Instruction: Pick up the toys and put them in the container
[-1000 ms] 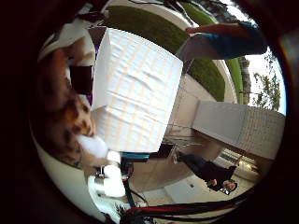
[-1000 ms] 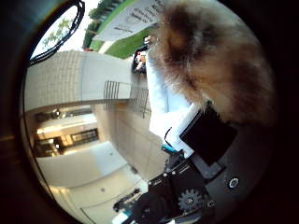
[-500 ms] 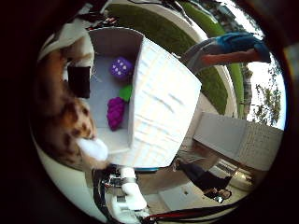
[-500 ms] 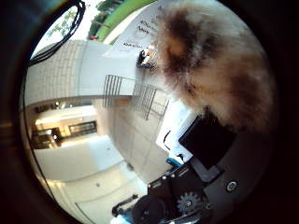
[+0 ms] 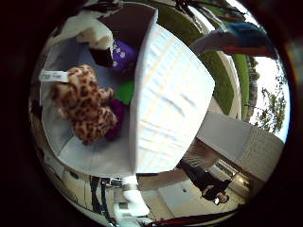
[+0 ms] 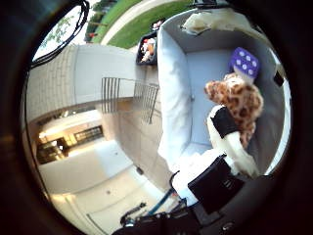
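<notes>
A spotted leopard plush toy (image 5: 87, 106) lies inside the pale grey fabric container (image 5: 165, 109), a little way below my palm. Beside it in the container are a purple die with white dots (image 5: 122, 53), a green toy (image 5: 125, 91) and a dark purple toy (image 5: 116, 113). My right hand (image 6: 225, 142) hangs over the container, open. One white and black finger reaches out fairly straight towards the leopard plush without curling round it. Nothing sits in the palm.
A black bin (image 6: 149, 46) with more toys stands on the pavement beyond the container, near a grass strip (image 6: 142, 19). A metal railing (image 6: 127, 93) and a pale building wall (image 5: 236, 142) lie to the sides.
The leopard plush was tight against my palm and filled the thumb side view. It now lies in the container, away from the hand. The view has swung over the container's inside.
</notes>
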`<state>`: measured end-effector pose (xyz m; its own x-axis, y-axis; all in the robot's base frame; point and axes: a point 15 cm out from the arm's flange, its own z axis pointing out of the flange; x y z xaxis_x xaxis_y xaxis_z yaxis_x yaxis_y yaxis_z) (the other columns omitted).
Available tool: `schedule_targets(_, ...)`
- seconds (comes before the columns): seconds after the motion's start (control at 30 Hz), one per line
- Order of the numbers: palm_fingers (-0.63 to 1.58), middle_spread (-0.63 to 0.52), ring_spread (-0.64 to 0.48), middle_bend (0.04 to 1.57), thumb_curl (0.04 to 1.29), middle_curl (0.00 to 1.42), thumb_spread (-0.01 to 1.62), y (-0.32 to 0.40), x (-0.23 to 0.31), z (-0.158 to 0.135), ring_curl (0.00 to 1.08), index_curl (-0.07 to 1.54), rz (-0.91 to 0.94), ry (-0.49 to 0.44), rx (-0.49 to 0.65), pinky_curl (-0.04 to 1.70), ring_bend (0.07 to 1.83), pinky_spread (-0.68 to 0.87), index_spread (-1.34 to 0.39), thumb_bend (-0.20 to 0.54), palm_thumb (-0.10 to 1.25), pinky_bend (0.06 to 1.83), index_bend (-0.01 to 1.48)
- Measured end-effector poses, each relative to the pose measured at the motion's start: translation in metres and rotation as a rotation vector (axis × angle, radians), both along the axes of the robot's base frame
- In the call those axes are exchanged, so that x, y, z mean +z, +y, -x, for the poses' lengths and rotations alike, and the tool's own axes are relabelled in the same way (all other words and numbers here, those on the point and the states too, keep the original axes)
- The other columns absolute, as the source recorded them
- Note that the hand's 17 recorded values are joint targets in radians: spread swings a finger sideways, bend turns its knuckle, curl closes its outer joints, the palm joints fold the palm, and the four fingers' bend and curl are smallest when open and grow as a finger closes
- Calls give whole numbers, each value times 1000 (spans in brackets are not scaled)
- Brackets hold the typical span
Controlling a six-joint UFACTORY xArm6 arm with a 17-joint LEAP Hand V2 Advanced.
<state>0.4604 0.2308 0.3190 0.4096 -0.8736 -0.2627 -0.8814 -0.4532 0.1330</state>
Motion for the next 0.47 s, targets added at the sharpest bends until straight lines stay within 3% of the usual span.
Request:
schedule_targets(0.27, -80, 109, 312, 122, 519, 366, 1109, -6, 11, 0, 301, 147, -47, 7, -17, 445, 487, 487, -464, -25, 855, 852, 307)
schedule_targets(0.47, -59, 107, 316, 132, 511, 317, 1103, -20, 32, 24, 297, 189, -35, 49, -5, 396, 452, 491, -459, -25, 859, 782, 258)
